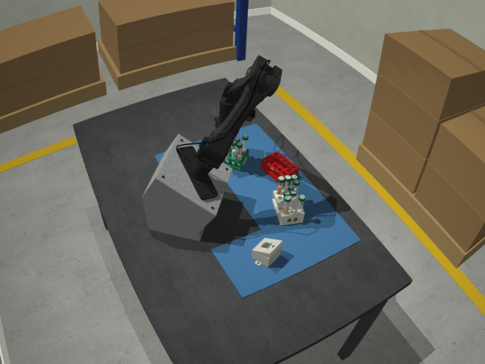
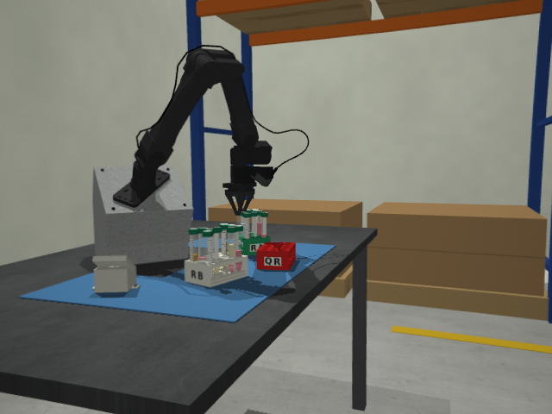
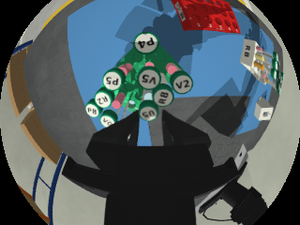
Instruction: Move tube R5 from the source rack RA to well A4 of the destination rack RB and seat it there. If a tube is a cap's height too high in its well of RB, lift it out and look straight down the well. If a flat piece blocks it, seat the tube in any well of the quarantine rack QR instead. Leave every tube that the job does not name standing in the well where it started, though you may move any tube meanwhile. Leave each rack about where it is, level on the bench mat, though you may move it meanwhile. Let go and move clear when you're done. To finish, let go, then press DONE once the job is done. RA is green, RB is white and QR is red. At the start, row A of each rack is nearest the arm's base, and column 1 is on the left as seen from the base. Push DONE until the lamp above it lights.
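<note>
My gripper is slightly open, pointing down above the near side of green rack RA. A cap reading like U5 is at the fingertips; the fingers do not grip it. Other caps there read like P4, V5, P5 and R8 or R5; the last digit is unclear. White rack RB holds several green-capped tubes. Its well A4 cannot be made out. Red rack QR shows no tubes.
The pale button box stands on the blue mat beyond RB from RA. I cannot make out a lit lamp. QR lies between RA and RB, toward the far edge. The grey arm base stands beside the mat.
</note>
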